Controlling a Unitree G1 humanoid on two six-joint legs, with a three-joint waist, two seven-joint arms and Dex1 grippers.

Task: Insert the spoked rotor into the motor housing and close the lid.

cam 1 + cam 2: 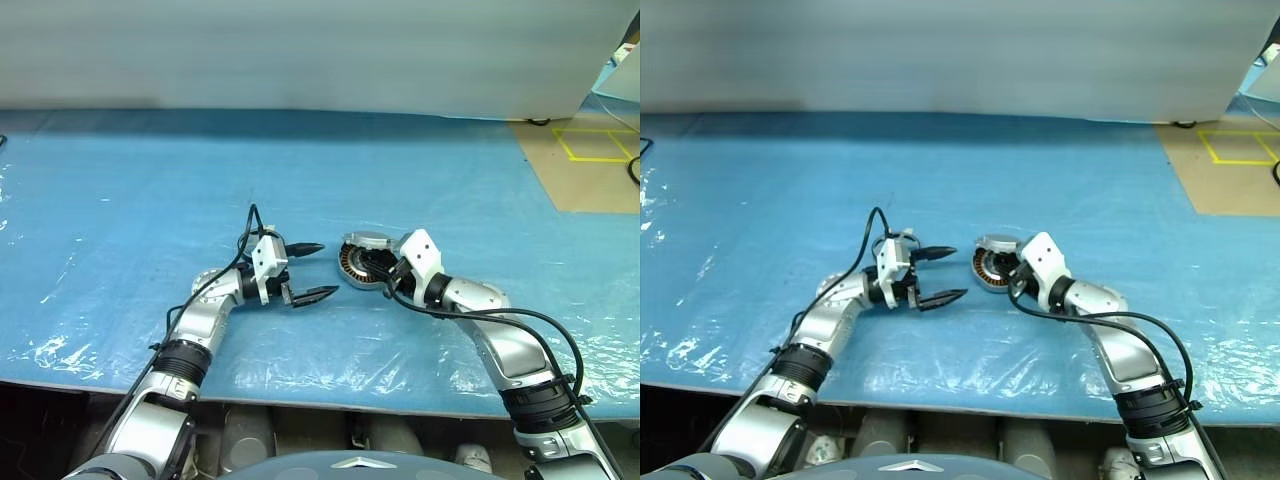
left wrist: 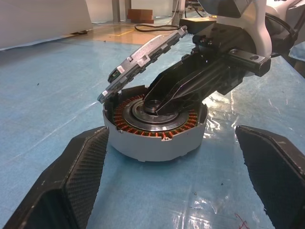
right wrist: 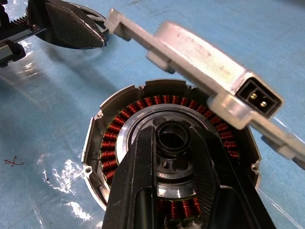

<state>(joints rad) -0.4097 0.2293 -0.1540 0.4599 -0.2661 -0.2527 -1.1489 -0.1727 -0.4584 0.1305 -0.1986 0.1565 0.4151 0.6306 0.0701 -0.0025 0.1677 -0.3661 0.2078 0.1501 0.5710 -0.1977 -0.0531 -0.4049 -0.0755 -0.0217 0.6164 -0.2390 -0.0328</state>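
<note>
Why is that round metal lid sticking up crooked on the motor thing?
The lid isn't shut. It leans tilted, one edge propped on the rim of the motor housing and the other up in the air. The right tool reaches into the housing beneath it, fingers around the hub of the spoked rotor.

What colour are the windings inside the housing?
Copper-red, a ring of coils inside the silver housing; clearest in the right wrist view.
</note>
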